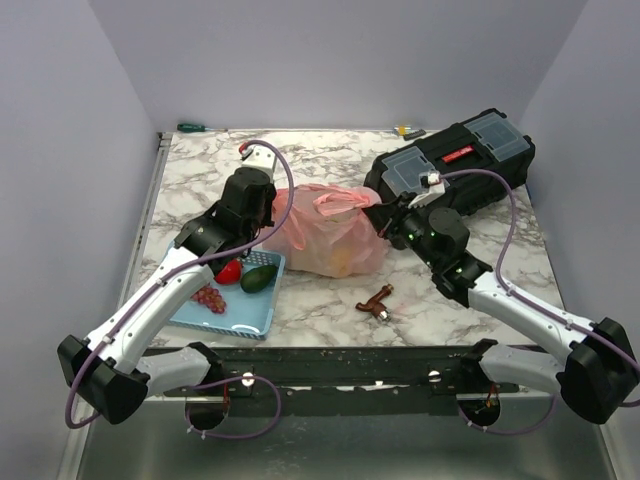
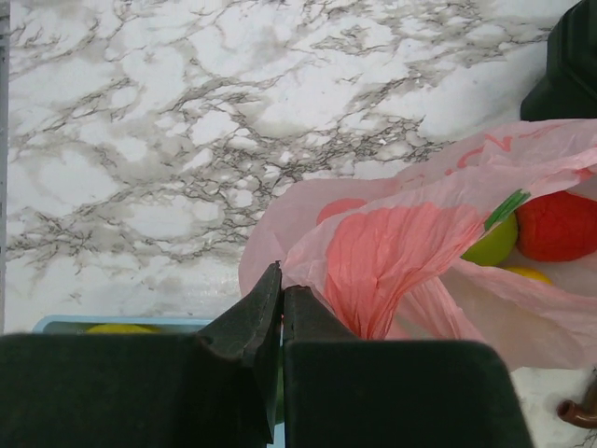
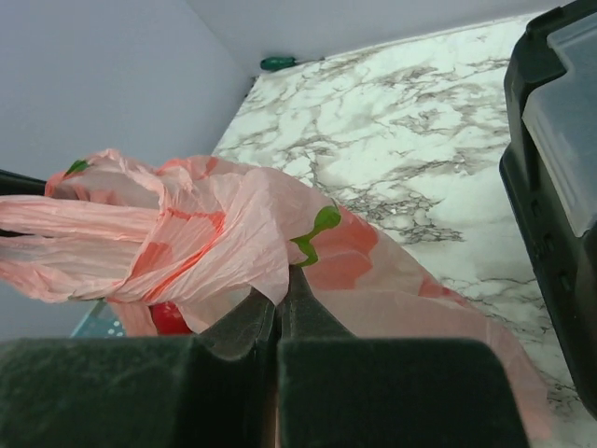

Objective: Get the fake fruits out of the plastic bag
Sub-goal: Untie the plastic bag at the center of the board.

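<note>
- Plastic bag [image 1: 325, 240], pink and crinkled, lies mid-scene on the marble bench [image 1: 330, 160] in the top view, between the two arms. The left fingers [image 1: 270, 225] meet its left edge and the right fingers [image 1: 383, 222] its right edge. Touching its near-left side is a light blue basket [image 1: 235, 318] holding a red fruit [image 1: 228, 271], a dark avocado [image 1: 258, 278] and grapes [image 1: 208, 297]. A black toolbox [image 1: 455, 160] stands just behind the right arm.
- Left wrist view: the left fingers [image 2: 280, 303] are clenched tight together, with a fold of the plastic bag [image 2: 392, 252] caught at their tips. The bag's mouth gapes to the right. Inside it the fake fruits [image 2: 557, 226] show: a red one, a green one beside it, and a sliver of yellow below.
- Right wrist view: the right fingers [image 3: 278, 303] are clenched too, pinching the pink film of the plastic bag [image 3: 215, 233], which drapes over their tips. The toolbox [image 3: 560, 140] fills the right edge.
</note>
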You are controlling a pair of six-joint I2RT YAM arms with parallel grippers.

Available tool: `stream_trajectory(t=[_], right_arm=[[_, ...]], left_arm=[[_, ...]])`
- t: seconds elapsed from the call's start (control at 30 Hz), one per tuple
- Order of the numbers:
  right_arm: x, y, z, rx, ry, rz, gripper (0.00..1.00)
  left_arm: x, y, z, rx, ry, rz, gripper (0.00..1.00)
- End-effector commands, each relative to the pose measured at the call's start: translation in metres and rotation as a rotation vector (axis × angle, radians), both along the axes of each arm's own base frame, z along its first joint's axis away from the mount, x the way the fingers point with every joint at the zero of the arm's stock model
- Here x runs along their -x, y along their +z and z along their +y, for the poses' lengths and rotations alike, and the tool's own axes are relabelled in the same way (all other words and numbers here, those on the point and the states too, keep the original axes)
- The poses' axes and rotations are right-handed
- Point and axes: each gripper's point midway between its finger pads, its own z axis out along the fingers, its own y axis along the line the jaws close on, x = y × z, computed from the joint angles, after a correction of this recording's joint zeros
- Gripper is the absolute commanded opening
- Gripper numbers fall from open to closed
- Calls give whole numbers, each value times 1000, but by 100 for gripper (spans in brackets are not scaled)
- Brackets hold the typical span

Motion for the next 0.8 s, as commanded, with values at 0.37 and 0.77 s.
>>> stream_trajectory(t=[0.37,0.77], right_arm=[[23,-32,-1,266,152,158,40],[38,-13,-1,249,193,137,78]], left_arm=[[4,0,-36,86,-209,36,7],[21,22,-34,135,-276,-86,79]])
